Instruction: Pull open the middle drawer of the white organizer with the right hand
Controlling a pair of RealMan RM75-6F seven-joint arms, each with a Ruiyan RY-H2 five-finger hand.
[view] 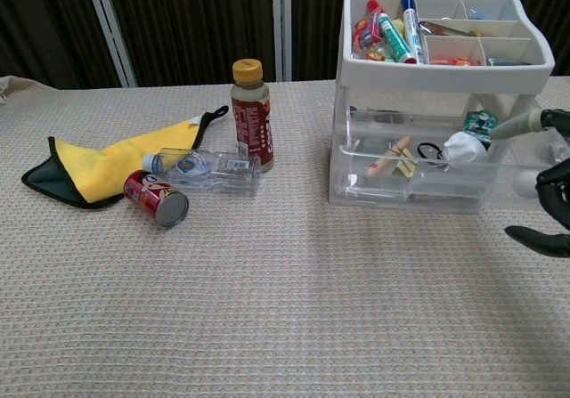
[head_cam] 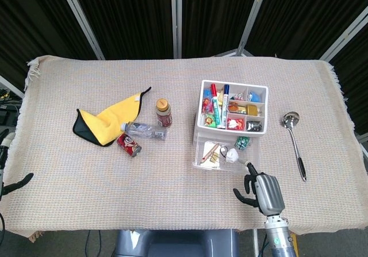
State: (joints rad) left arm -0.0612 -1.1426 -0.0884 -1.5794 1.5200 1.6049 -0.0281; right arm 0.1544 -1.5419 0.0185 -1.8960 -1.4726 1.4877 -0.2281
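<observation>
The white organizer [head_cam: 233, 108] [view: 441, 76] stands right of the table's middle, its top tray full of pens and small items. Its clear middle drawer [head_cam: 221, 153] [view: 419, 165] is pulled out toward me and holds clips, a wooden stick and a white wad. My right hand [head_cam: 261, 191] [view: 550, 204] hovers just in front of the drawer's right front corner, fingers spread and loosely curled, holding nothing. One fingertip [head_cam: 249, 165] lies close to that corner; contact is unclear. My left hand [head_cam: 14, 182] shows only at the far left edge, off the table.
A yellow cloth [head_cam: 103, 119], a clear bottle lying down [head_cam: 144, 130], a red can on its side [head_cam: 129, 144] and an upright brown bottle [head_cam: 164, 112] sit left of the organizer. A metal ladle [head_cam: 294, 142] lies to its right.
</observation>
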